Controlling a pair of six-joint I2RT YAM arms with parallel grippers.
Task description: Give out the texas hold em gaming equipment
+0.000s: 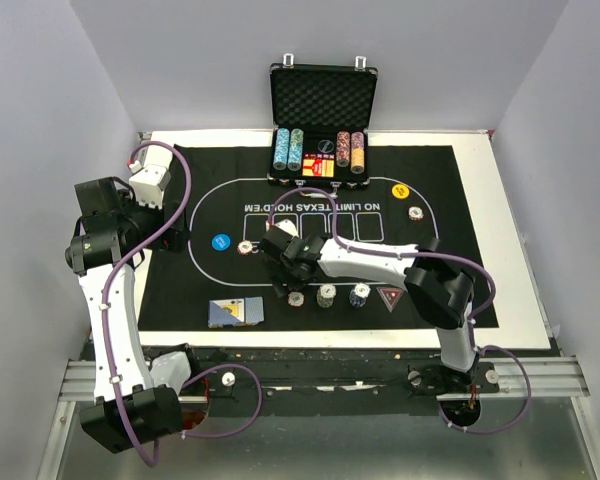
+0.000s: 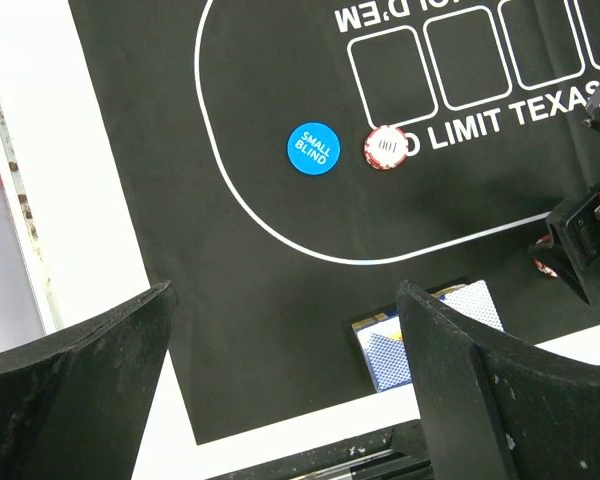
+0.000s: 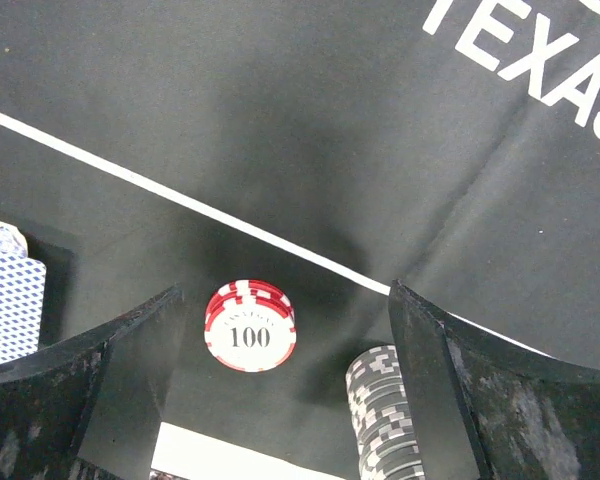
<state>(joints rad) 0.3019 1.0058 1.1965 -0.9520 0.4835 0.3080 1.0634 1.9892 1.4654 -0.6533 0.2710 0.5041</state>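
Note:
My right gripper (image 1: pixel 286 278) (image 3: pixel 285 300) stands open over the mat's near edge. A short red-and-white chip stack marked 100 (image 3: pixel 250 327) (image 1: pixel 296 298) lies between its fingers, untouched. Beside it stand a grey-and-black chip stack (image 3: pixel 385 415) (image 1: pixel 326 296), a blue-edged stack (image 1: pixel 359 295) and a red triangular marker (image 1: pixel 389 296). Blue-backed playing cards (image 1: pixel 235 313) (image 2: pixel 390 350) lie at the near left. A blue Small Blind button (image 2: pixel 312 148) (image 1: pixel 219 241) sits next to a red chip (image 2: pixel 385 147). A yellow button (image 1: pixel 400 190) and another chip (image 1: pixel 416 212) lie at the far right. My left gripper (image 2: pixel 285 295) (image 1: pixel 175 240) hangs open and empty.
The open black case (image 1: pixel 323 100) with long chip rows stands at the far edge of the black Texas Hold'em mat (image 1: pixel 450 170). A white board (image 1: pixel 500 200) frames the mat. My right arm's forearm (image 1: pixel 370 258) stretches across the mat's middle.

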